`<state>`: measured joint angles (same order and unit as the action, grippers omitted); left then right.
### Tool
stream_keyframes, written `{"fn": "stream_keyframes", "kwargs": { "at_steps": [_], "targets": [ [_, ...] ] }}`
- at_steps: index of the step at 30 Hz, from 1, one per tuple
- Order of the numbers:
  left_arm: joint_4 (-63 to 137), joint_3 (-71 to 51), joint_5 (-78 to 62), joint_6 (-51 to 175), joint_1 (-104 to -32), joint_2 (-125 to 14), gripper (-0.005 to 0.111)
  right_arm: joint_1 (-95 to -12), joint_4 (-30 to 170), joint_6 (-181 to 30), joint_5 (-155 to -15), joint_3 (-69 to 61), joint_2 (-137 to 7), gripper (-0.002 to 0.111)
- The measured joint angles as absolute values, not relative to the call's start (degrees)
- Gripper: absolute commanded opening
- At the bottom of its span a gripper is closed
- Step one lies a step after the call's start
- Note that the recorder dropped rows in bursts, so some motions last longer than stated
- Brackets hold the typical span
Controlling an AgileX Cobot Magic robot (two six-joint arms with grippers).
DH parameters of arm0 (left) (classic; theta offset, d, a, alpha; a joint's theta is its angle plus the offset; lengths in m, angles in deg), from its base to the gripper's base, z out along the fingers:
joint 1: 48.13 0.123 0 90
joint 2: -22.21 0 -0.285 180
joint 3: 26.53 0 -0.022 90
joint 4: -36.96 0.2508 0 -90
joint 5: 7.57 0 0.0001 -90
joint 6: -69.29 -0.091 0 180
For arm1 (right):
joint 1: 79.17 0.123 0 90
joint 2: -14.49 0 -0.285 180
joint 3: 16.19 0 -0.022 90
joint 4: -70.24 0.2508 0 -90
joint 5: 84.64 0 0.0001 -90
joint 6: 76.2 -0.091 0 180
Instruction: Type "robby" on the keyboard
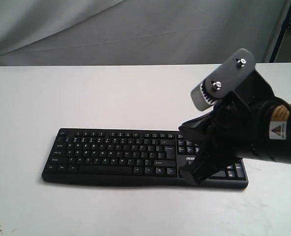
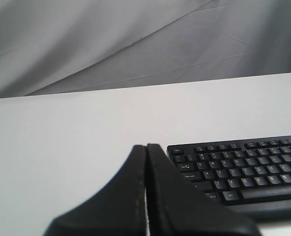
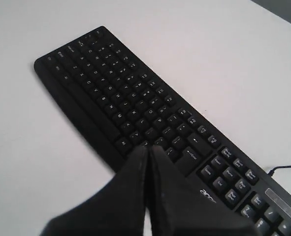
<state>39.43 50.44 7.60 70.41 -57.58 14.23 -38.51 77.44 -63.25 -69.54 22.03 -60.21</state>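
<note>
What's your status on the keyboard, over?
Left gripper shut, clear of the keyboard. Right gripper shut, above its right-hand keys, no contact. No obstruction seen.

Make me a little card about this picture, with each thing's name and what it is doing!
table: white, holds the keyboard
keyboard: black with white letters, lying flat
cable: thin, black, comes off the keyboard's far edge
right pincer: shut, over the keyboard's right part near the logo; not touching keys
left pincer: shut, off the keyboard's left end, not on it
cloth: grey, hangs behind the table
</note>
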Motion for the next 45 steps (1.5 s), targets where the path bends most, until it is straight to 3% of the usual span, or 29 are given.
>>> {"fn": "stream_keyframes", "kwargs": {
  "at_steps": [10, 18, 26, 45],
  "targets": [
    [39.4, 50.4, 7.6, 70.4, -57.6, 14.2, 0.000, -39.1, 77.4, -63.7, -71.2, 26.3, -50.8, 0.000],
    [39.4, 50.4, 7.6, 70.4, -57.6, 14.2, 0.000, -57.3, 77.3, -64.9, -79.1, 43.0, -24.0, 0.000],
    [39.4, 50.4, 7.6, 70.4, -57.6, 14.2, 0.000, -74.7, 77.2, -65.0, -79.2, 51.2, -4.4, 0.000],
    [39.4, 50.4, 7.6, 70.4, -57.6, 14.2, 0.000, -75.2, 78.0, -66.1, -77.2, 60.0, -1.8, 0.000]
  ]
}}
